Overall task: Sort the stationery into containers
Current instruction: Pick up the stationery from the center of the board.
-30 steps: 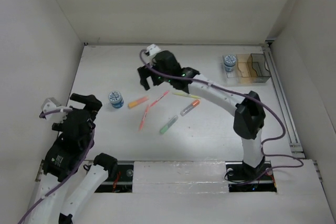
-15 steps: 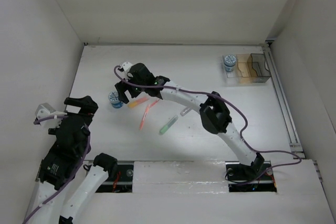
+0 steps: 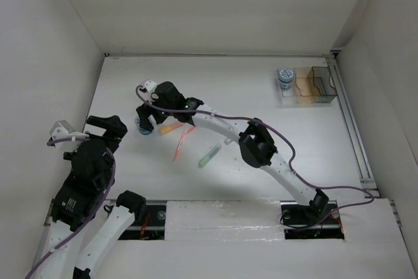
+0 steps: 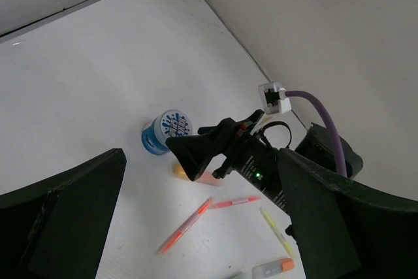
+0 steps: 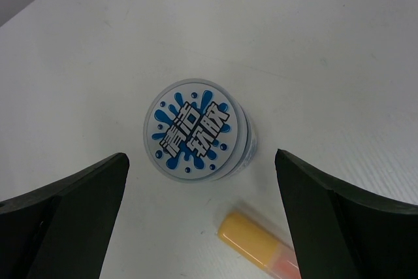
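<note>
A round blue-and-white pot (image 5: 196,132) stands upright on the white table, seen from above. My right gripper (image 5: 199,161) hangs open over it, one finger on each side, not touching. In the top view that gripper (image 3: 149,121) is at the table's left, over the pot (image 3: 142,127). A short orange marker (image 5: 256,241) lies just beside the pot. More pens lie to the right: an orange one (image 4: 186,225), a pink one (image 4: 235,202), a yellow one (image 4: 277,231) and a green one (image 3: 209,156). The containers (image 3: 313,86) stand at the back right with a second pot (image 3: 285,76) in the left compartment. My left gripper (image 3: 104,127) is open and holds nothing.
White walls close in the table on the left, back and right. The right arm's forearm (image 3: 215,121) stretches across the pens and hides some of them in the top view. A grey marker with an orange cap (image 4: 274,267) lies near the yellow pen.
My right arm has swung left from the middle back of the table to just above the pot, jaws still wide. The left arm has shifted only slightly.
</note>
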